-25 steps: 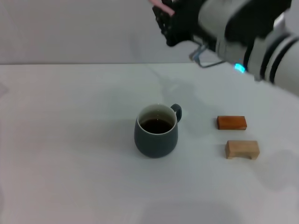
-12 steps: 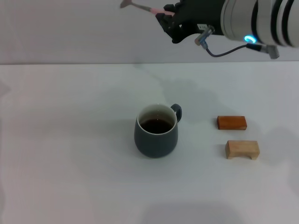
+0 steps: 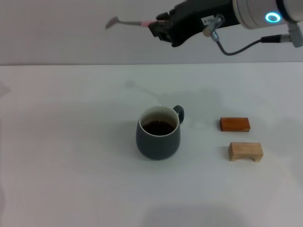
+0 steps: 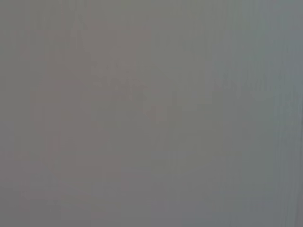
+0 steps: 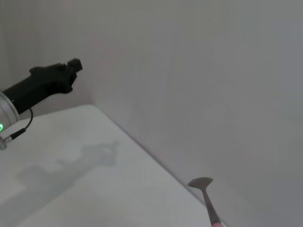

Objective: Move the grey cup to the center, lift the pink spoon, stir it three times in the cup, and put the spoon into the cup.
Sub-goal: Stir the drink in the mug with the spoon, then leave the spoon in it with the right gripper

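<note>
High above the far side of the white table (image 3: 71, 142) in the head view, the right hand (image 3: 160, 28) reaches in from the upper right, its black body lying nearly level and pointing toward the robot's left. It is clenched on the pink spoon (image 3: 130, 22), which sticks out almost horizontally from the fingertips, pink handle at the hand and silver bowl at the free end, well above the table against the pale back wall. The grey cup (image 3: 158, 133) stands upright near the middle of the table, dark brown liquid inside, its small handle turned to the far right. It is well apart from the hand and the spoon. To the cup's right lie a reddish-brown wooden block (image 3: 235, 124) and, just nearer the robot, a tan wooden block (image 3: 245, 151), close together but not touching.

The left wrist view shows only a flat grey blur; nothing can be made out there.

In the right wrist view, the spoon's silver bowl and neck (image 5: 206, 194) rise from the lower edge against the wall. Farther off, the left hand (image 5: 57, 78) is held above the table's edge on its outstretched arm; whether it is released or clenched cannot be told.
</note>
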